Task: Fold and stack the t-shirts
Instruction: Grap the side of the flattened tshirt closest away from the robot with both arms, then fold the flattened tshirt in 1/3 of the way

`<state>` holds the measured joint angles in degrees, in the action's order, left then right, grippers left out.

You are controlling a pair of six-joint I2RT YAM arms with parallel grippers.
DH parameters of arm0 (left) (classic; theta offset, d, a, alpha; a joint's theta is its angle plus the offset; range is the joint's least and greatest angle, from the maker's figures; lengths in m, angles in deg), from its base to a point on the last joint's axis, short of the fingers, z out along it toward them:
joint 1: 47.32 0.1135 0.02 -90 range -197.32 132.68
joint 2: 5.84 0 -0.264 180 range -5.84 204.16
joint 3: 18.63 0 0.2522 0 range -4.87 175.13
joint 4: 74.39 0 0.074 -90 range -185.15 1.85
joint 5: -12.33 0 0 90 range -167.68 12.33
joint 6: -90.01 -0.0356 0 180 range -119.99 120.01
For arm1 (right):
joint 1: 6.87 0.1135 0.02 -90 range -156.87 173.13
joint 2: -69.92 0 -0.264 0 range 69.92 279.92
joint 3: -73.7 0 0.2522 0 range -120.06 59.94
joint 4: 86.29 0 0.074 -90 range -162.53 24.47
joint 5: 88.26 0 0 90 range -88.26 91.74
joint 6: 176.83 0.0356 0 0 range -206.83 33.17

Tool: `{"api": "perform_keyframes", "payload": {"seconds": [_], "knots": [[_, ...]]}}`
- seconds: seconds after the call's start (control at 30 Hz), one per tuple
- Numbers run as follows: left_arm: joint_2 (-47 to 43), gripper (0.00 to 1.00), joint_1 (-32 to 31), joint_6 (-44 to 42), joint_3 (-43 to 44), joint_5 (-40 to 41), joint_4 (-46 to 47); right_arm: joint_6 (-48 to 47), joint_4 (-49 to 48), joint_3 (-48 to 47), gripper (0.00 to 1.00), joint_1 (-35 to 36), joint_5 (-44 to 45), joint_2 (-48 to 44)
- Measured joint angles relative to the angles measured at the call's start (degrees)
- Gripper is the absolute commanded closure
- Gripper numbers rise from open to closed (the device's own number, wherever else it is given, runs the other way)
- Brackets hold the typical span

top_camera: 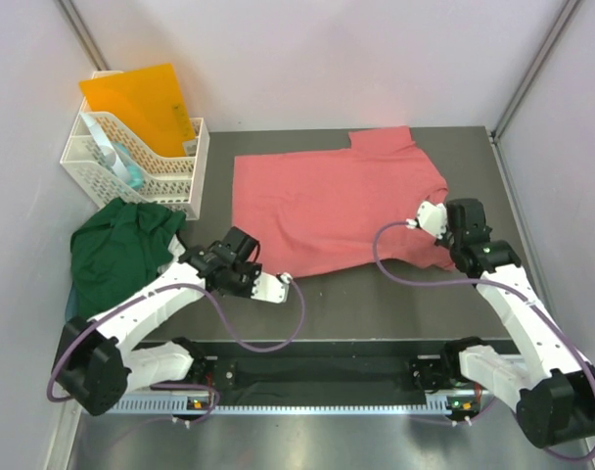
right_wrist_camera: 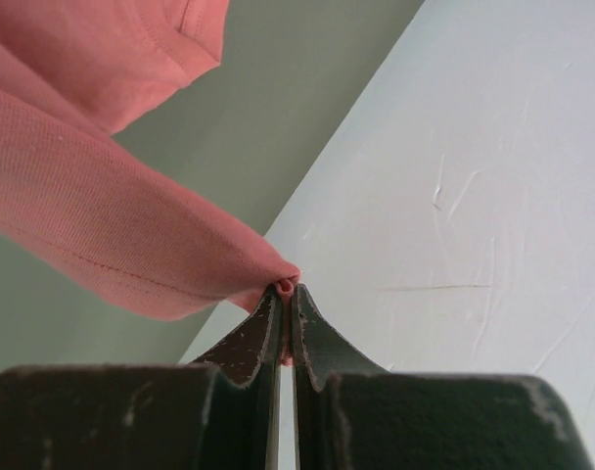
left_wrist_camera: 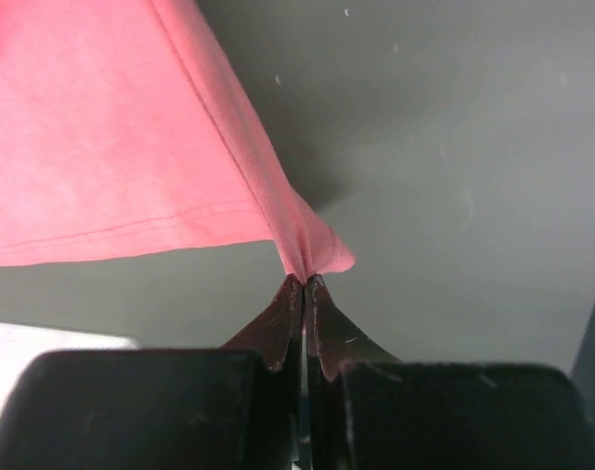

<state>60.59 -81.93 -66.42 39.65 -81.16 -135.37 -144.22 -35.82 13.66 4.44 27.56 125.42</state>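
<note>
The left arm (top_camera: 146, 305) hides from us the near edge of the dark green t-shirt (top_camera: 112, 250). We can see that the basket (top_camera: 165, 183) holds an orange folder. Both wrist views crop the pink t-shirt (left_wrist_camera: 102, 127).

Matt pink cloth t-shirt (top_camera: 317, 206), white plastic basket (top_camera: 170, 188)

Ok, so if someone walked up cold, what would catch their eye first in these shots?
The salmon-pink t-shirt spread across the middle of the dark table, with the left gripper shut on its near-left corner and the right gripper shut on its right edge. Then the dark green t-shirt crumpled at the left, beside a white basket holding an orange folder.
</note>
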Motion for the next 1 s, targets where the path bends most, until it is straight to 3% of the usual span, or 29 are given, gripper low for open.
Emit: {"api": "perform_keyframes", "payload": {"seconds": [0.47,1.0], "knots": [[-6.9,1.00,-0.1,-9.9,-3.7,8.6,-0.9,-1.0,-4.3,0.4,1.00,-3.2,-2.1,2.3],[-11.2,1.00,-0.1,-19.1,-4.5,13.0,-6.3,-9.7,7.9,-3.0,1.00,-5.5,-15.2,0.4]]}}
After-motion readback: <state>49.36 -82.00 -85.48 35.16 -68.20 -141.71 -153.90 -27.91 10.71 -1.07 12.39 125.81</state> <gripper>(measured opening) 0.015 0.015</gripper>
